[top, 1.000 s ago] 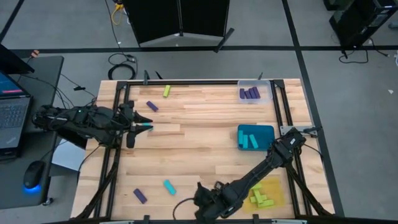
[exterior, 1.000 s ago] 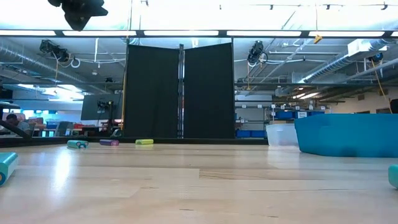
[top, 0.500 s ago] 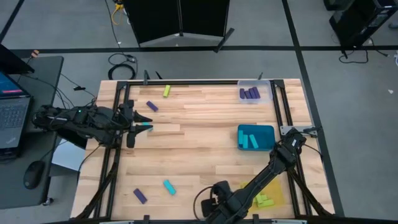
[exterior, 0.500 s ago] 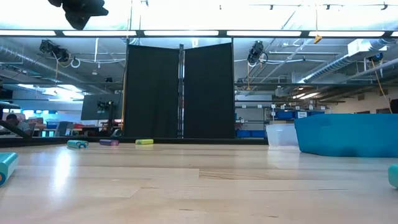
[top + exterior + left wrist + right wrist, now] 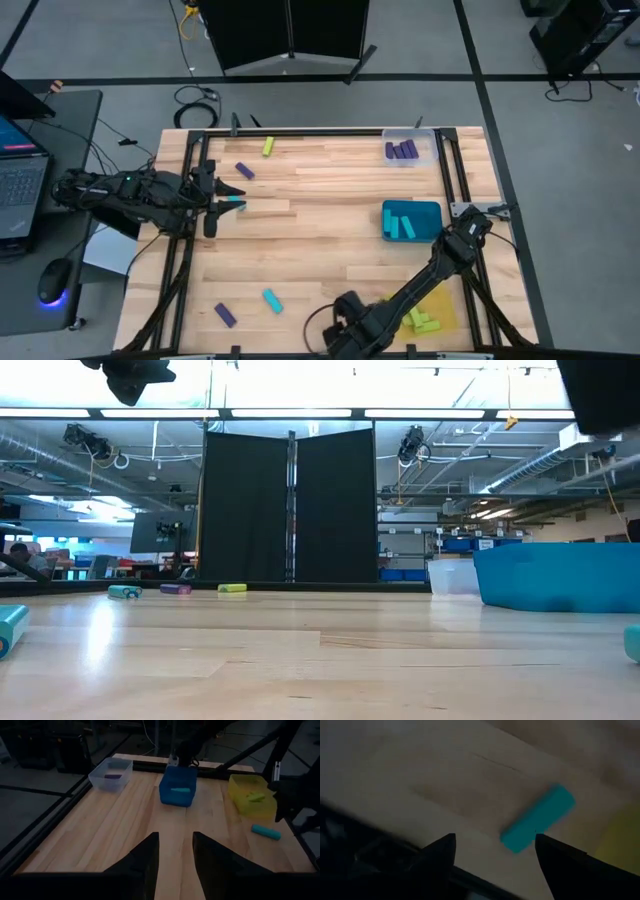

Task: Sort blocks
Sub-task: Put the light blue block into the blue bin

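Observation:
My right gripper (image 5: 495,851) is open near the table's near edge (image 5: 347,332). A cyan block (image 5: 537,820) lies flat on the wood ahead of its fingers, untouched; another cyan block (image 5: 272,299) sits to the gripper's left, next to a purple block (image 5: 225,315). My left gripper (image 5: 175,855) is open and hangs high over the table's left side (image 5: 232,197), with another cyan block (image 5: 236,204) lying on the table below it. A purple block (image 5: 243,171) and a yellow-green block (image 5: 268,147) lie farther back.
Three trays stand along the right side: a clear tray (image 5: 408,150) with purple blocks, a teal tray (image 5: 410,220) with cyan blocks and a yellow tray (image 5: 432,312) with yellow-green blocks. Black frame rails (image 5: 190,160) border the table. Bare wood fills the middle.
My right arm has shifted a little toward the table's near edge, and part of its dark body now shows at the top right of the low view. The blocks and the left arm have stayed where they were.

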### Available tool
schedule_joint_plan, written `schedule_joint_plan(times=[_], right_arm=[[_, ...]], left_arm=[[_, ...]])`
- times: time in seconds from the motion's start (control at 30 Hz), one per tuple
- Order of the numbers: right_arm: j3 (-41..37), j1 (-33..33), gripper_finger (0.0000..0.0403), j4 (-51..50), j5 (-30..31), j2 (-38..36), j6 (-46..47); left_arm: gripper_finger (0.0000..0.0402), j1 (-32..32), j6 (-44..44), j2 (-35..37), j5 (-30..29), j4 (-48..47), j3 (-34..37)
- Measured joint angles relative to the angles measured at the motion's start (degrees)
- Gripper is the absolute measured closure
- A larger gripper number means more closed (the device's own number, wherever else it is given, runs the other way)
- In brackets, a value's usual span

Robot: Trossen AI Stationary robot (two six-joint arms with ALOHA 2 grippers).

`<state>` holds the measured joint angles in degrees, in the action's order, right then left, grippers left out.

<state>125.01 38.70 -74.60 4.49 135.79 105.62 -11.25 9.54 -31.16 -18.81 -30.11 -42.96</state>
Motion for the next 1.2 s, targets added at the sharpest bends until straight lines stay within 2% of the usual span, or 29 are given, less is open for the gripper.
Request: schedule_joint_plan(times=[0.23,0.43,0.53,0.73,0.93,1.2], right_arm=[[2.46,-2.62,0.0118,0.47,-2.96,-0.02,-40.49],[2.51,-4.93,0.0116,-0.30,-3.01,-0.02,-82.06],[2.51,-5.58,0.0116,-2.31,-2.90,-0.02,-94.41],[0.30,-4.64,0.0115,-5.59,-1.13,-0.02,-105.32],[-3.57,-1.14,0.0115,-4.90,-1.13,0.04,-107.00],[-3.74,2.38,0.0114,-1.28,-3.02,0.04,-114.65]], left_arm=[[0.0276,0.00,0.88,0.02,-0.02,0.58,0.00],[0.0276,0.00,5.16,0.00,-0.73,0.74,0.00],[0.0276,0.00,6.61,0.00,-0.96,0.76,0.00],[0.0276,0.00,8.72,0.00,-1.10,0.74,0.00],[0.0276,0.00,10.51,-0.33,-2.29,1.02,0.00],[0.0276,0.00,13.79,-2.13,-2.54,1.11,0.02]])
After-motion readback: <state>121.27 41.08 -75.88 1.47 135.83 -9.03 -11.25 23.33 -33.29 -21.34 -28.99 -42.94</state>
